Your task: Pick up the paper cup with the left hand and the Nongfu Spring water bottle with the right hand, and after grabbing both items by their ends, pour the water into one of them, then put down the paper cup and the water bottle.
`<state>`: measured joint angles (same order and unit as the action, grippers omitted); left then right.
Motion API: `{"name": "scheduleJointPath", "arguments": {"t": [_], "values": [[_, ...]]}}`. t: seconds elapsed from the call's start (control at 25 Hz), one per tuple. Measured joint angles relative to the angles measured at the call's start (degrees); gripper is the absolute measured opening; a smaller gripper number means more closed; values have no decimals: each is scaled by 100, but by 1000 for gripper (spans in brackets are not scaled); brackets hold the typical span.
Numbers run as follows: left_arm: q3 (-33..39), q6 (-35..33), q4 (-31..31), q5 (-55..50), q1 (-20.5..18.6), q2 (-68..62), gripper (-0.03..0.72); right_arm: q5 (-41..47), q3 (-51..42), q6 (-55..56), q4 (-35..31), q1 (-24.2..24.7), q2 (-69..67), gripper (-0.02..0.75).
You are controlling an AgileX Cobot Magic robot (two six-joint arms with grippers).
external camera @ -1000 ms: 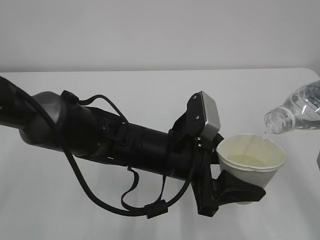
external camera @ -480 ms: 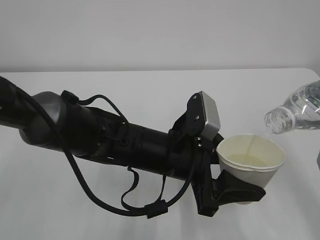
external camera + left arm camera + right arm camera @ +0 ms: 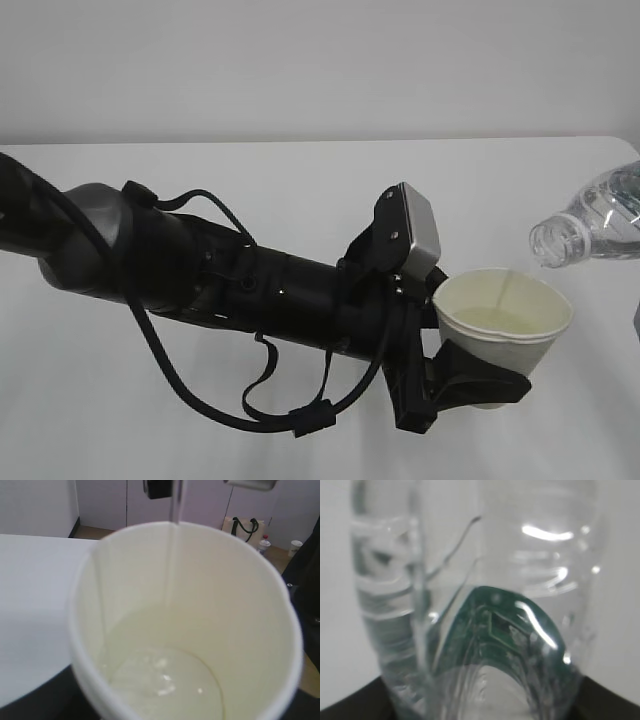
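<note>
My left gripper [image 3: 488, 385] is shut on the lower part of the white paper cup [image 3: 505, 318], holding it upright above the table. A shallow pale pool of water [image 3: 165, 680] lies in the cup's bottom. In the left wrist view the cup fills the frame, with a black finger [image 3: 42, 702] at its lower left. A thin clear streak [image 3: 174, 510] meets the far rim there. The Nongfu Spring water bottle [image 3: 595, 222] lies tilted, its open mouth just above and right of the cup's rim. My right gripper [image 3: 480, 711] is shut on the bottle [image 3: 485, 605], beside its green label.
The white table [image 3: 300, 180] stretches behind and beneath the left arm, with a plain pale wall beyond. Black cables [image 3: 270, 400] loop below the left arm. In the left wrist view, a floor with a bag [image 3: 242, 527] lies past the table's edge.
A second ago a thin stream ran from the bottle's mouth into the cup; in the exterior view it no longer shows. Cup, bottle and arms have barely moved.
</note>
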<state>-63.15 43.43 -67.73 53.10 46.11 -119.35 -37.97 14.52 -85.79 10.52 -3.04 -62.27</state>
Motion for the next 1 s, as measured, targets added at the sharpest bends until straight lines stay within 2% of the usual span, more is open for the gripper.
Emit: {"name": "scheduleJointPath", "arguments": {"t": [1.0], "values": [[0, 0, 168, 0, 0, 0, 471, -34, 0, 0, -19, 0, 0, 419]]}}
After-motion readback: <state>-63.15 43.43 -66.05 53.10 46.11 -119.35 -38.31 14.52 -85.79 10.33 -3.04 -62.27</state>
